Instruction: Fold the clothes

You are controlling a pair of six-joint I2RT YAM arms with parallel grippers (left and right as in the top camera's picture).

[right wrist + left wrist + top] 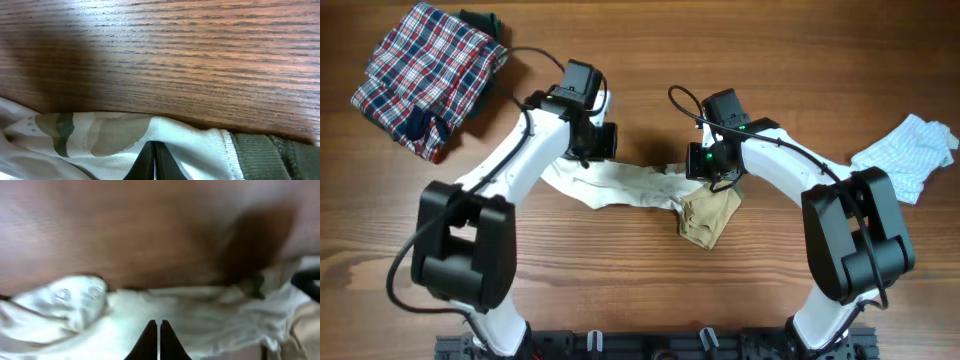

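Observation:
The cream-white top (630, 186) lies stretched in a band across the table's middle, its tan sleeve part (708, 218) bunched at the lower right. At the band's left end my left gripper (598, 150) is shut above the cloth. In the blurred left wrist view the closed tips (159, 324) sit above the white fabric (210, 320). My right gripper (713, 168) is shut on the band's right end. The right wrist view has the tips (154, 145) pinching a white ribbed fold (200, 145) beside the olive edge (260, 155). A pale blue striped garment (910, 155) lies far right.
A red, white and blue plaid garment (425, 75) lies crumpled at the far left corner, over something dark green (480, 20). The wooden table (640, 50) shows bare behind the arms. The arm bases stand at the front edge.

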